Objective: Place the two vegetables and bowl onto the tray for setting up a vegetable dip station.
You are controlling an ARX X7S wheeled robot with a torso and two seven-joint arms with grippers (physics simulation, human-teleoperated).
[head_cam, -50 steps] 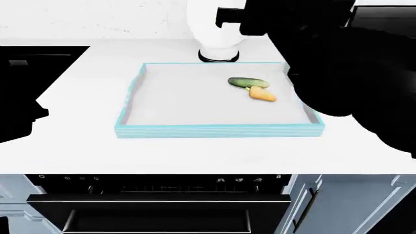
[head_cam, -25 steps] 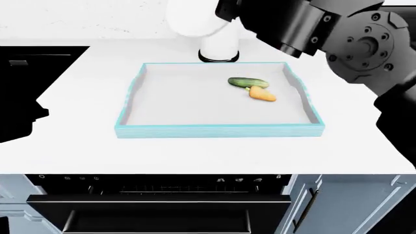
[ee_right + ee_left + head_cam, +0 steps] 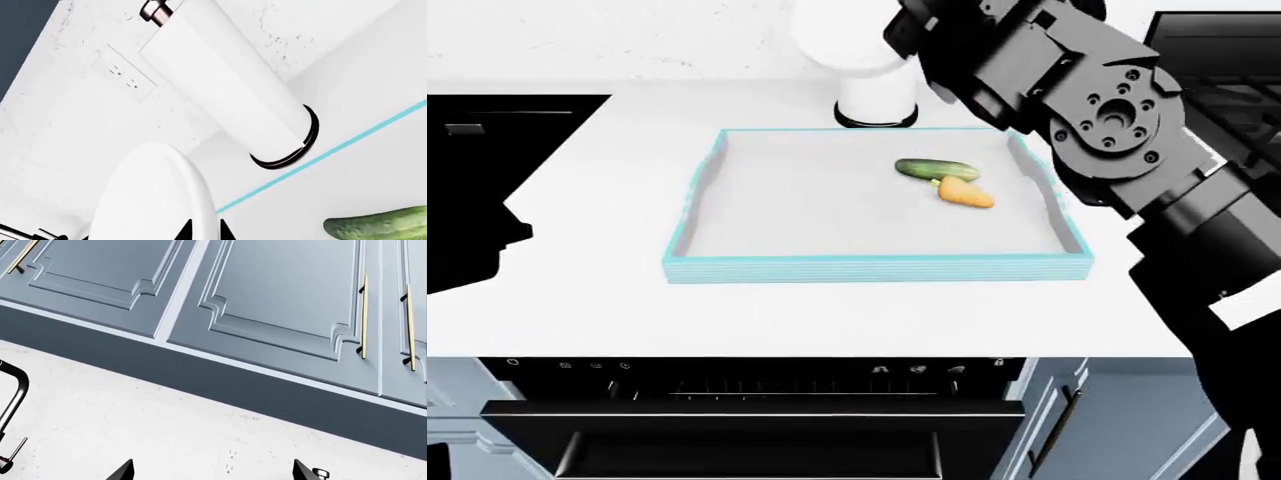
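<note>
A: Left wrist view?
B: Grey cabinet doors (image 3: 280,295) and a wall outlet (image 3: 230,462) are seen; no writing is legible. Left gripper (image 3: 212,471) fingertips are set apart, empty.

A: Head view?
B: Cucumber (image 3: 936,169) and carrot (image 3: 966,194) are touching on the tray (image 3: 874,268).

A: Right wrist view?
B: The bowl (image 3: 143,200) is clamped at its rim by the right gripper (image 3: 203,231), beside the white cylinder (image 3: 227,95).

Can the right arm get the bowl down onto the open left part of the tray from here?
Probably yes. The right gripper holds the bowl raised behind the tray; the cucumber and carrot lie right of center, leaving the left floor bare.
</note>
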